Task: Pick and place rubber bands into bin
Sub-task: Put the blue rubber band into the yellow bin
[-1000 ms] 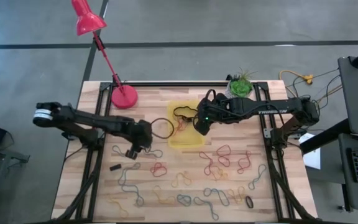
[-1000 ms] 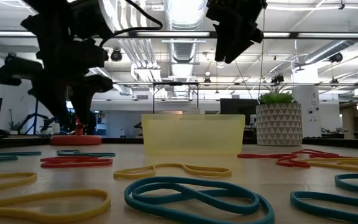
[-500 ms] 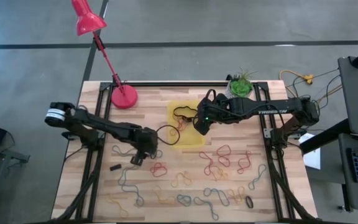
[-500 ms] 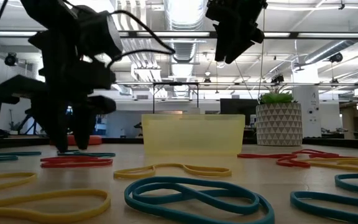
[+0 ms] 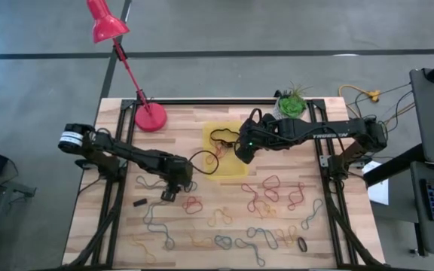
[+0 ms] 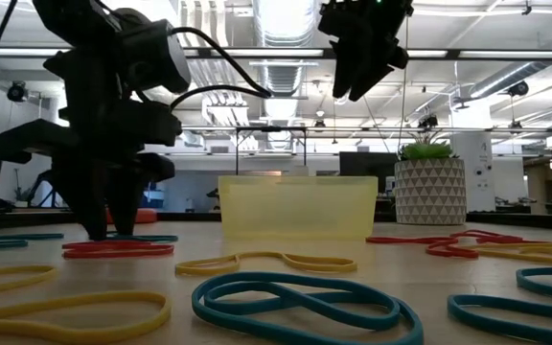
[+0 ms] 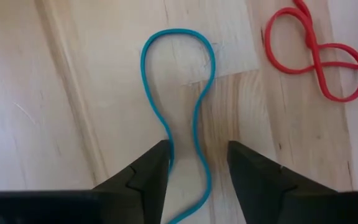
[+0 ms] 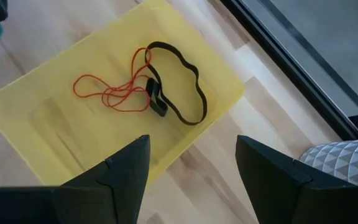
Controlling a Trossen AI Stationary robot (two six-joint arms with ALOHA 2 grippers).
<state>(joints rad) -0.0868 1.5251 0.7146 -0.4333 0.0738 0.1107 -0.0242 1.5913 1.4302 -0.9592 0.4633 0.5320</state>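
Rubber bands [image 8: 173,93] red and black in yellow bin [image 8: 36,124], both grippers [image 7: 197,180] [image 8: 191,171] parted, empty

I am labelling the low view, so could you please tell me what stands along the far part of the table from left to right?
Left gripper down at the table → yellow bin → right gripper hanging above the bin's right part → white plant pot.

Grey floor [image 5: 292,30] around wooden table [image 5: 179,120]; red desk lamp [image 5: 105,21]; ceiling ducts [image 6: 286,72], strip lights overhead.
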